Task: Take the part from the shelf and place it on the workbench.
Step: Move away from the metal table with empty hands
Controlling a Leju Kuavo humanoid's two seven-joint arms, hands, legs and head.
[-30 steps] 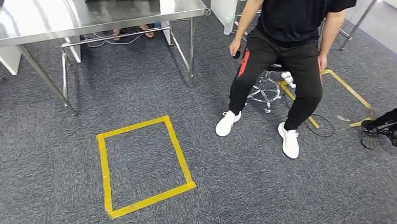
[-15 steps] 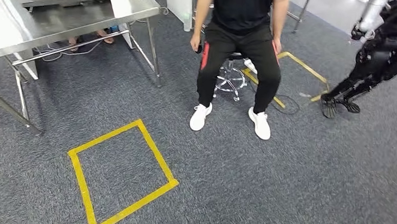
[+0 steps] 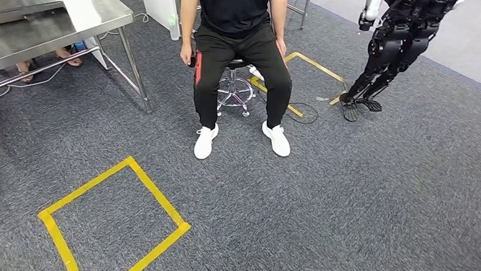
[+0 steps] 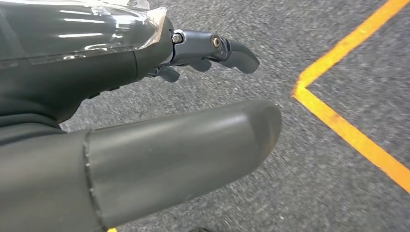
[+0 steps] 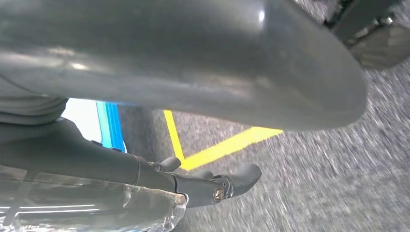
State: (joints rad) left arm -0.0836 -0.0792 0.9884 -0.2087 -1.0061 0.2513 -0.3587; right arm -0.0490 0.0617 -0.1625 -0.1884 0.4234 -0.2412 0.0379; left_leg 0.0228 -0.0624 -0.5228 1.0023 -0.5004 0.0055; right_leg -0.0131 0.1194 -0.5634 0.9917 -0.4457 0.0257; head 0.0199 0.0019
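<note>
Between the earlier head pictures and this one the whole scene had slid leftward, so the camera had swung right as the robot turned; the things themselves had not moved. Seen from the head, the steel worktop (image 3: 76, 15) lay at the upper left, a yellow tape square (image 3: 112, 219) marked the grey carpet (image 3: 346, 203) at lower left, and a seated person (image 3: 233, 48) in black sat on a stool (image 3: 233, 88) ahead. Another dark humanoid robot (image 3: 391, 50) stood at the upper right beside a second run of yellow tape (image 3: 316, 68).

The left hand (image 4: 145, 130) hung over the carpet near a yellow tape line (image 4: 348, 92); its fingers (image 4: 227, 50) lay loosely extended and held nothing. The right hand (image 5: 169, 92) hung likewise, its fingers (image 5: 227, 181) apart and empty, with tape and a blue-edged panel (image 5: 109, 125) beyond it.

Neither the part nor the shelf appeared in these pictures, so where the part lay could not be told. By my judgement the task stood at its start, the step in hand being a turn toward the shelf. To do it well the robot should keep the turn steady and its footing sure, give the seated person and the other robot room, hold both arms quiet at its sides, and stop squarely facing the shelf before reaching.
</note>
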